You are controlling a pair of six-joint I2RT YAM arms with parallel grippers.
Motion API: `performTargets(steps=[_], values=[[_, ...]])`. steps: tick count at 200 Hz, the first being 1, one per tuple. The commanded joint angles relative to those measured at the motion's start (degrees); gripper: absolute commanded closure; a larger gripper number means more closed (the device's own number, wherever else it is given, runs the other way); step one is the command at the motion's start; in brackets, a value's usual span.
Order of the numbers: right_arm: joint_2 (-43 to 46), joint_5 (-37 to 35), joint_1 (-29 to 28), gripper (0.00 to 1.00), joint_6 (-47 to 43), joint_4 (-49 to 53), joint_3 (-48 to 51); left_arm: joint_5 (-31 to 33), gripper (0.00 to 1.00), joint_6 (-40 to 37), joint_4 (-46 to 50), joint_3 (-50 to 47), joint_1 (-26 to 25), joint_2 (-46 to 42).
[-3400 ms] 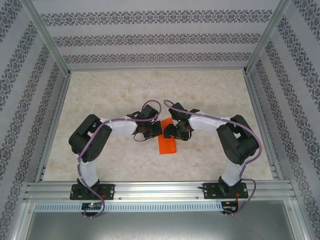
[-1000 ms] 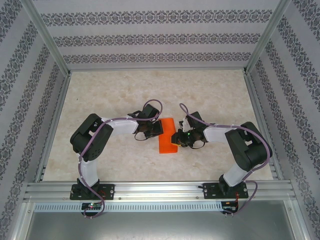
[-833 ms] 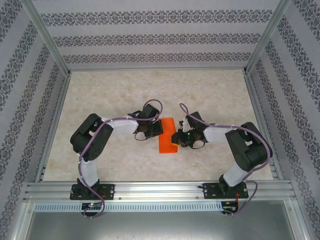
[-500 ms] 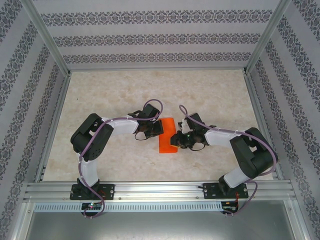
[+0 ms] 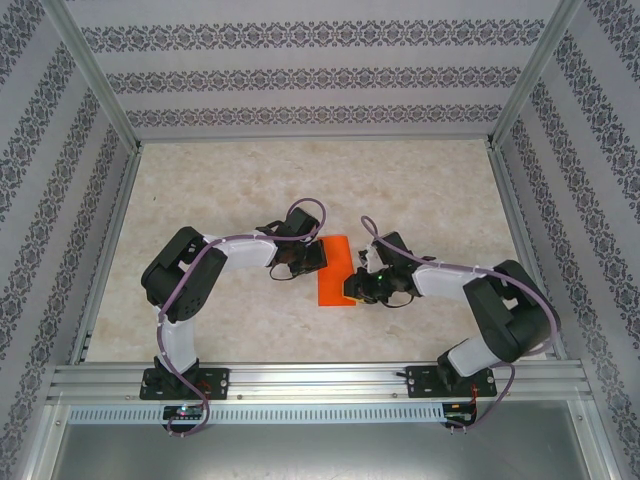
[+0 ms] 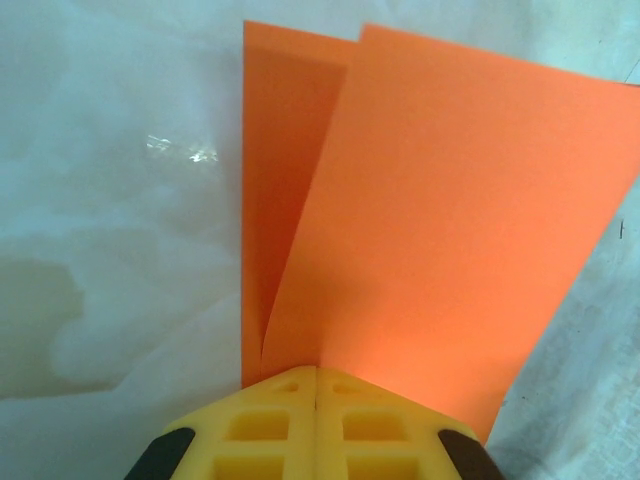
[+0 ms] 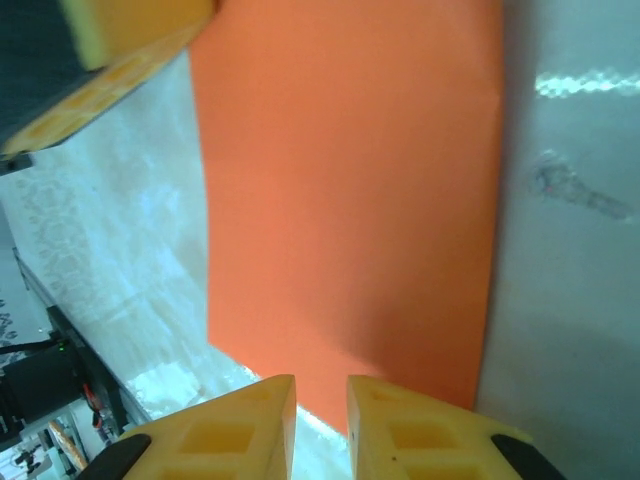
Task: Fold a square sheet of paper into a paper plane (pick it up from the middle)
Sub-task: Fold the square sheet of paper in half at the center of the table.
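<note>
The square sheet of paper [image 5: 335, 272] is bright orange and lies folded double on the table between my arms. In the left wrist view its top layer [image 6: 430, 200] bows up off the lower layer at the left. My left gripper [image 6: 316, 375] is shut, its tips against the paper's left edge [image 5: 312, 258]; whether paper is pinched between them I cannot tell. My right gripper [image 7: 320, 395] stands slightly open at the paper's [image 7: 350, 200] lower right edge [image 5: 352, 287], with nothing between its fingers. A left finger [image 7: 110, 50] shows at the far corner.
The pale marbled table [image 5: 230, 190] has free room behind and to both sides of the paper. Aluminium rails [image 5: 300, 378] run along the near edge and up the sides, and patterned walls [image 5: 320, 75] close in the workspace.
My right gripper has slid toward the near end of the paper's right edge, and its elbow has swung out to the right. The left arm has stayed put.
</note>
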State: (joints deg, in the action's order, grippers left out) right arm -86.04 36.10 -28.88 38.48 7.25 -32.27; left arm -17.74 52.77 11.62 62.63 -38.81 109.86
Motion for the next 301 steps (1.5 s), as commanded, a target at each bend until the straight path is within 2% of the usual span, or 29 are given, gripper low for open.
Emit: performTargets(steps=[1,55,92,113,167,239,301], values=[[1.3,0.7,-0.6,0.78,0.6,-0.4,1.5,1.3,1.0,-1.1,3.2,0.0,-0.7,2.2],[-3.9,-2.4,-0.6,0.79,-0.9,2.0,2.1,1.2,1.0,-1.2,3.2,0.1,-0.7,2.3],[1.9,-3.3,-0.1,0.79,-2.3,7.8,-3.4,1.4,1.0,-1.4,3.7,0.2,-0.7,2.4],[2.5,-2.8,2.0,0.79,-3.0,8.0,-7.7,1.5,1.0,-1.5,3.8,0.2,-0.7,2.5],[-8.3,-1.0,4.3,0.79,-4.4,5.3,-15.9,1.6,1.0,-1.8,4.6,0.7,-0.7,2.6],[-15.3,-3.4,5.5,0.79,-4.6,2.0,-10.9,1.5,1.0,-2.2,5.2,1.2,-0.7,3.3],[-9.1,-0.6,5.9,0.78,-5.0,5.7,-16.0,1.9,1.0,-2.6,5.7,1.1,-0.7,3.2]])
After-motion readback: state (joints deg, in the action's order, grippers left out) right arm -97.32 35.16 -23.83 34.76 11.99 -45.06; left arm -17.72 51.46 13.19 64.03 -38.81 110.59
